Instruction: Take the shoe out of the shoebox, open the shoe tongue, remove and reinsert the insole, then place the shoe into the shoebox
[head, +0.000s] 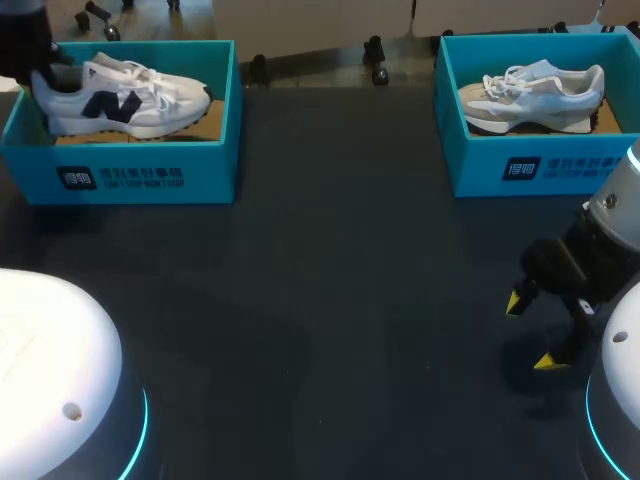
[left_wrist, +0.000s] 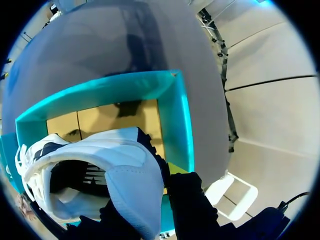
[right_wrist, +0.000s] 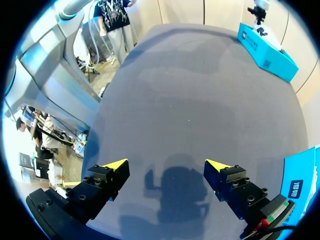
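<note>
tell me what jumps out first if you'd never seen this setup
A teal cardboard shoebox sits at the table's far left, where the left jaws grip the heel of a white sneaker with a navy logo at the box's left end. A matching teal shoebox at the far right holds a grey and beige sneaker lying flat. The right jaws hang open above the dark table, in front of that box.

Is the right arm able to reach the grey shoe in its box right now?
Probably yes: the right gripper is open and empty over bare table, the box has no lid, and nothing covers the grey shoe.
</note>
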